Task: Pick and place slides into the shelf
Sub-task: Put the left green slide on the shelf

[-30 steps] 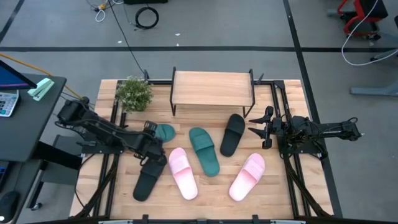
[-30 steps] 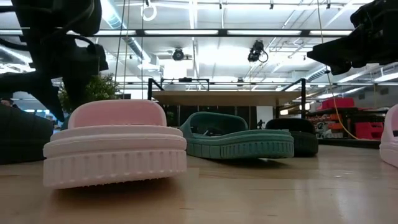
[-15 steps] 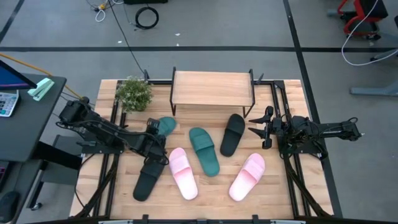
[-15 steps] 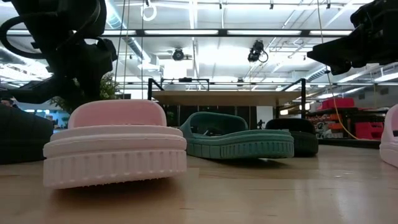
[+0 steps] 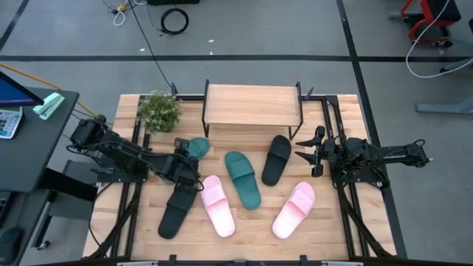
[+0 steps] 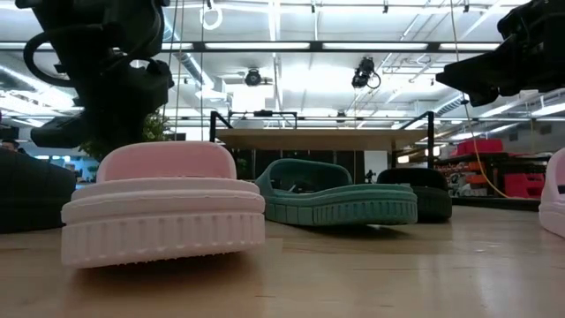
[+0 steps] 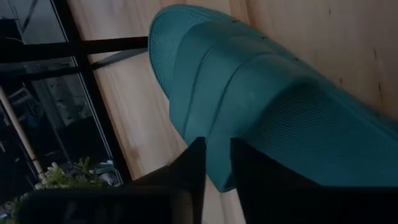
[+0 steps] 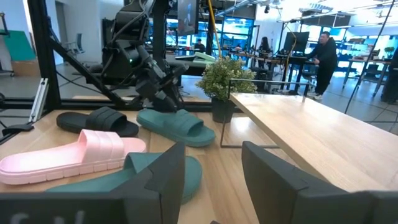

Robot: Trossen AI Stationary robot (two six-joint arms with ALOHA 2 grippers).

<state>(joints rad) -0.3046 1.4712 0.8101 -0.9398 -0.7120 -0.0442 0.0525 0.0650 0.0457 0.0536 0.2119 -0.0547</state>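
front: two pink slides (image 5: 217, 205) and a black slide (image 5: 176, 210) low in the frame | middle: left gripper (image 5: 190, 159) hovers over a teal slide (image 5: 196, 148), centre left; right gripper (image 5: 304, 156) waits wide apart, centre right | back: shelf (image 5: 253, 105) at top centre

potted plant (image 5: 159, 111) at table's far-left corner | cable coil (image 5: 174, 21) on floor | person (image 8: 323, 55) in room

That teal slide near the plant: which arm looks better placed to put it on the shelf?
Left. Its pincer is already at the teal slide, fingers apart above its edge in the wrist view. The right pincer hangs open on the far side, by a black slide. The shelf is close.
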